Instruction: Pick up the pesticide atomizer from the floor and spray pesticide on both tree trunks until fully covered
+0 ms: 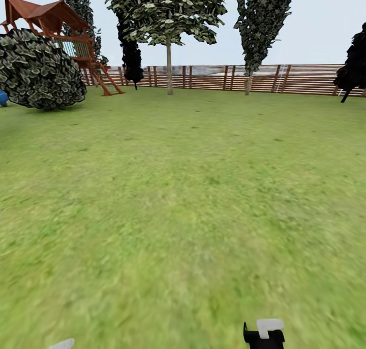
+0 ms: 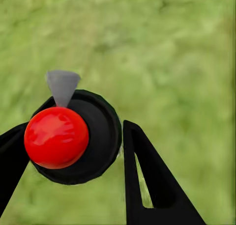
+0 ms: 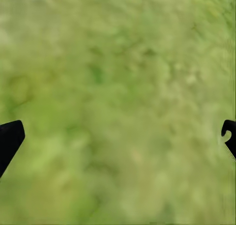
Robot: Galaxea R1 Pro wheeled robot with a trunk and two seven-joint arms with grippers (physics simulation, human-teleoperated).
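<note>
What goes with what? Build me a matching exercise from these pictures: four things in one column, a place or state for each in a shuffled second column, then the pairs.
1. atomizer
2. right gripper
3. bush
4. play tower

A. red-brown roof, near the fence
B. open above the grass
C. held in the left gripper
D. round, dark-leaved, at the lawn's far left

Pairs: 1-C, 2-B, 3-D, 4-A
</note>
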